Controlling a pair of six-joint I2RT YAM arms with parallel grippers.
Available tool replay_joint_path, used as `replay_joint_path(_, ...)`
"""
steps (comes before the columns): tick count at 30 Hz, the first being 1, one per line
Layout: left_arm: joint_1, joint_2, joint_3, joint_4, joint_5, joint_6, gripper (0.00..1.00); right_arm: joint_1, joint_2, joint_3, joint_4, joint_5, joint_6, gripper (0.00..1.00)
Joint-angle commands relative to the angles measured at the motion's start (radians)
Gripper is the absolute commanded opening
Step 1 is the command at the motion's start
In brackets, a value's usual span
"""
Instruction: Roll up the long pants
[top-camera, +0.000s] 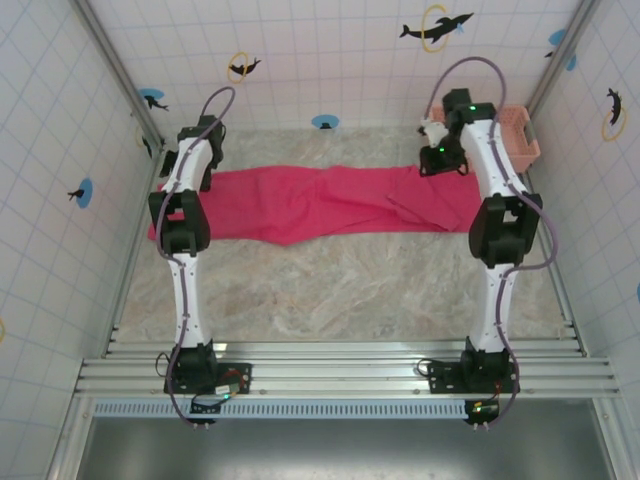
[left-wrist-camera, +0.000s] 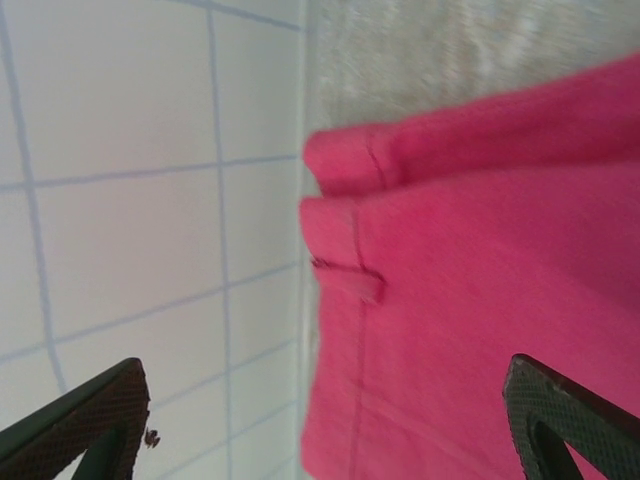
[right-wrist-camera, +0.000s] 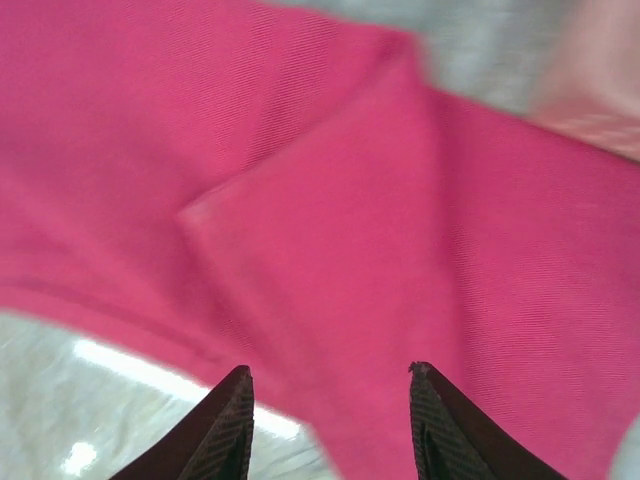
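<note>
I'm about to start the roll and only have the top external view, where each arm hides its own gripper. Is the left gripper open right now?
Observer: Yes, the left gripper is wide open and gripping nothing.
Operator: What part of the cloth is below it?
Observer: An end of the long pants with a stitched band and a small loop, probably the leg hems.
Operator: And the right side?
Observer: The right gripper is open too, less widely, over overlapping layers of the pants.
</note>
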Motion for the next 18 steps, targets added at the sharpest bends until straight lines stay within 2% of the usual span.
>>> replay_joint_path(1, -0.038, -0.141, -0.1, -0.056, 0.152, -0.133, 0.97, 0.123, -0.031, -0.072, 0.036, 0.047, -0.025, 0.45)
replay_joint_path(4, -0.077, -0.232, -0.243, -0.039, 0.159, -0.148, 0.97, 0.179, 0.009, -0.087, 0.083, 0.046, 0.01, 0.43)
replay_joint_path(8, -0.115, -0.302, -0.385, -0.017, 0.2, -0.139, 0.97, 0.208, 0.066, -0.051, 0.143, 0.079, 0.037, 0.43)
replay_joint_path(13, -0.121, -0.356, -0.485, -0.01, 0.284, -0.164, 0.97, 0.206, 0.102, -0.012, 0.16, 0.151, 0.039, 0.43)
replay_joint_path(18, -0.125, -0.372, -0.528, -0.013, 0.305, -0.166, 0.97, 0.199, 0.169, 0.007, 0.147, 0.212, 0.029, 0.43)
